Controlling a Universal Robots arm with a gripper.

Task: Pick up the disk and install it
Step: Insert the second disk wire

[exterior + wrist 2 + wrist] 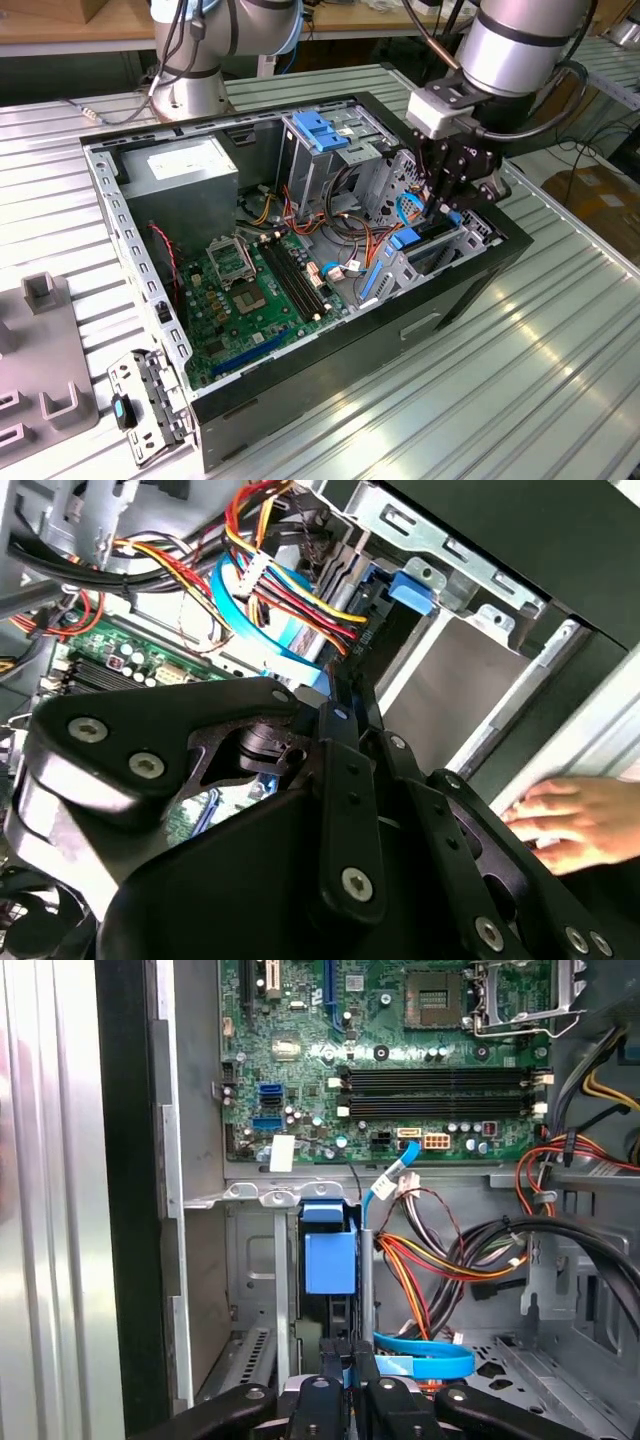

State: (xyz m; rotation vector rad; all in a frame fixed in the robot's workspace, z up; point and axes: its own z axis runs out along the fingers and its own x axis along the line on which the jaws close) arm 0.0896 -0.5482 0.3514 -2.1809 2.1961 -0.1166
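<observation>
An open computer case (300,400) lies on its side on a ribbed metal worktop (520,380), taking up the middle of the exterior view; its green motherboard (245,300) faces up in the lower middle, a grey power supply box (190,175) with a white sticker sits at upper left inside the case, and a metal cage with a blue plastic top (320,135) stands at upper centre. The robot arm (520,45) comes down from the upper right of the frame; its black hand (440,215) reaches into the drive bay at the case's right end. The disk (432,240) stands on edge in that bay, directly under the hand, with its blue side rail (405,238) showing beside it; a bundle of red, yellow and orange cables (355,245) lies just to its left. In the first wrist view the hand (350,1375) sits at the bottom centre with its fingers (325,1360) drawn close together on either side of the thin upright disk (330,1260), clamped on it; a blue ribbon cable (425,1355) curls just beside it. In the second wrist view a flat grey face of the case (450,680) shows at centre right beside the bay; a person's hand (570,820) rests on the worktop edge at lower right.
</observation>
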